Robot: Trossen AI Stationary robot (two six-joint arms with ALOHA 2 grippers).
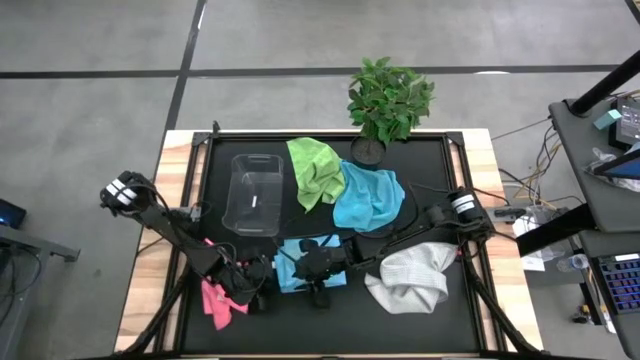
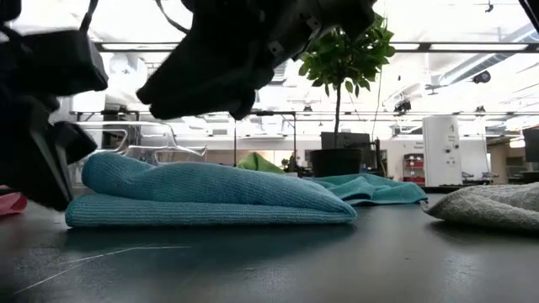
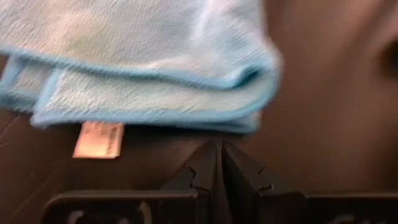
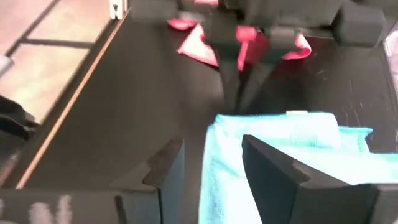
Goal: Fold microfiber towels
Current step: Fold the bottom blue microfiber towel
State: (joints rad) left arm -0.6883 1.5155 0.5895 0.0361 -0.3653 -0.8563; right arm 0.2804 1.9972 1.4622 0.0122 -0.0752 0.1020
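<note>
A light blue towel [image 1: 288, 272] lies folded flat on the black mat near the table's front edge, and its tag [image 3: 98, 138] sticks out from under one edge. My right gripper [image 4: 214, 165] hovers open just above it, clear of the cloth [image 2: 210, 198]. My left gripper [image 3: 219, 158] is shut, low at the folded towel's left edge [image 3: 143, 118], with a small gap of mat between them. A pink towel [image 1: 222, 300] lies crumpled beside my left gripper [image 1: 262, 292].
Farther back lie a lime green towel [image 1: 315, 170] and a second light blue towel [image 1: 368, 195], both crumpled. A pale grey-white towel [image 1: 412, 278] lies front right. A clear bin [image 1: 253, 193] stands left of centre, and a potted plant [image 1: 388, 100] stands at the far edge.
</note>
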